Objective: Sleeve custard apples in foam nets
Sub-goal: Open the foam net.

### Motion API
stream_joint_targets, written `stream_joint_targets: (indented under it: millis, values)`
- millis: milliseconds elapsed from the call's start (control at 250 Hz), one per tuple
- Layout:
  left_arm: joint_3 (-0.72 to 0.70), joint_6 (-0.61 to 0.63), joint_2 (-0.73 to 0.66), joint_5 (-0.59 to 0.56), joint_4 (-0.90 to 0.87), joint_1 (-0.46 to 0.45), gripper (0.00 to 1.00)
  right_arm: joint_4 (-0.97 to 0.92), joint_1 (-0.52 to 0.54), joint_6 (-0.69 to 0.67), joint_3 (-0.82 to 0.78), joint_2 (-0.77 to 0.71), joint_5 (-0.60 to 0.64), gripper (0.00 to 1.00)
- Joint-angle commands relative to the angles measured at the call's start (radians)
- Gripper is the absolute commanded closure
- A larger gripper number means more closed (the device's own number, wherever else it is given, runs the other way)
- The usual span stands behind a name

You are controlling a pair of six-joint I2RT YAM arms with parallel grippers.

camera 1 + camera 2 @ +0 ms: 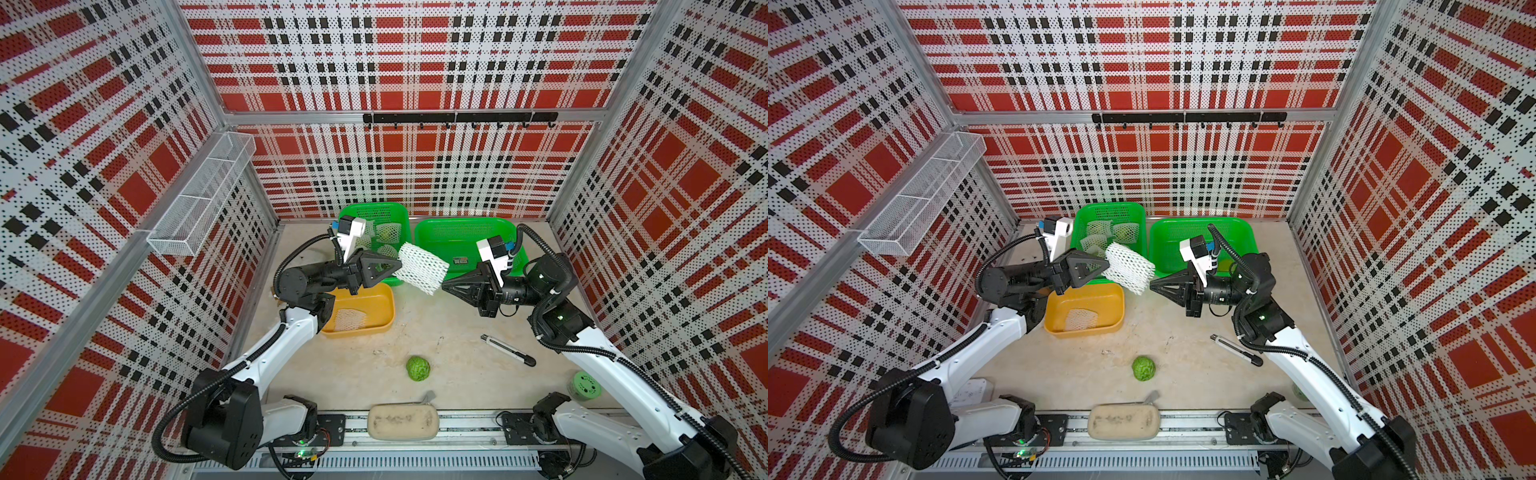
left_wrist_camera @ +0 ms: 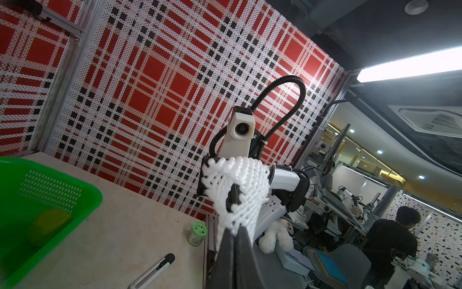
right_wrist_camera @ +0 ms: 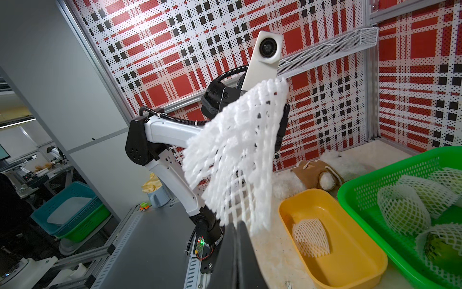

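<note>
While one net [image 1: 422,268] hangs pinched, one custard apple [image 1: 418,368] lies bare.

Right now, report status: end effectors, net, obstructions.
Left end effector shut on white foam mesh net, held aloft. Right end effector shut on its opposite edge. Green bumpy custard apple bare on table, untouched. Silver-black utility knife lies nearby, apart.

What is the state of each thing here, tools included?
held foam net: airborne, empty, between both tools
left tool: shut on held foam net
right tool: shut on held foam net
loose custard apple: unsleeved, on table
spare foam net: flat in yellow tray
sleeved custard apples: in green basket
</note>
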Motion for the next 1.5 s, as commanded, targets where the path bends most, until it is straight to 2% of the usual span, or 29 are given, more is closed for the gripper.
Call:
stream_joint_targets:
  millis: [0, 340, 468, 552, 640, 684, 720, 837, 949, 1029, 1061, 1105, 1165, 1209, 1289, 1405, 1497]
  values:
    - [-0.016, -0.067, -0.015, 0.031, 0.060, 0.004, 1.00, 0.076, 0.009, 0.009, 0.041, 0.025, 0.010, 0.96]
    - [-0.033, -0.058, -0.032, 0.041, 0.060, 0.002, 1.00, 0.062, 0.039, -0.027, 0.119, 0.103, 0.026, 0.96]
    - [-0.036, -0.053, -0.037, 0.043, 0.059, -0.001, 1.00, 0.119, 0.073, -0.014, 0.148, 0.152, 0.028, 0.91]
    - [-0.041, -0.051, -0.037, 0.042, 0.058, 0.000, 1.00, 0.179, 0.102, 0.011, 0.161, 0.183, 0.032, 0.78]
    - [-0.051, -0.041, -0.043, 0.032, 0.049, 0.005, 1.00, 0.197, 0.127, 0.018, 0.163, 0.198, 0.053, 0.48]
    - [-0.057, -0.025, -0.050, 0.028, 0.029, 0.004, 1.00, 0.195, 0.135, 0.018, 0.159, 0.198, 0.062, 0.38]
    - [-0.061, 0.002, -0.060, 0.023, -0.009, 0.031, 1.00, 0.191, 0.138, 0.016, 0.155, 0.196, 0.068, 0.30]
    - [-0.063, 0.162, -0.114, 0.015, -0.233, 0.030, 1.00, 0.150, 0.141, 0.002, 0.137, 0.176, 0.105, 0.01]
    - [-0.053, 0.368, -0.191, -0.002, -0.533, 0.026, 1.00, -0.012, 0.141, -0.078, 0.121, 0.121, 0.206, 0.00]
    - [-0.033, 0.551, -0.250, -0.038, -0.803, 0.019, 1.00, -0.189, 0.139, -0.148, 0.111, 0.060, 0.338, 0.00]
    - [-0.012, 0.652, -0.272, -0.074, -0.958, 0.019, 1.00, -0.252, 0.138, -0.165, 0.104, 0.033, 0.401, 0.00]
    - [0.031, 0.815, -0.294, -0.161, -1.204, -0.038, 1.00, -0.326, 0.134, -0.180, 0.089, -0.010, 0.479, 0.00]
    - [0.103, 0.999, -0.301, -0.344, -1.488, -0.123, 1.00, -0.415, 0.132, -0.186, 0.059, -0.081, 0.601, 0.00]
    - [0.147, 1.070, -0.290, -0.485, -1.627, -0.193, 1.00, -0.466, 0.129, -0.192, 0.027, -0.134, 0.662, 0.00]
    - [0.176, 1.105, -0.276, -0.674, -1.748, -0.294, 1.00, -0.582, 0.113, -0.209, -0.001, -0.200, 0.723, 0.00]
    - [0.181, 1.101, -0.264, -0.880, -1.851, -0.414, 1.00, -0.751, 0.107, -0.232, -0.015, -0.229, 0.793, 0.00]
    - [0.177, 1.081, -0.255, -1.049, -1.924, -0.512, 1.00, -0.801, 0.108, -0.220, -0.057, -0.240, 0.812, 0.00]
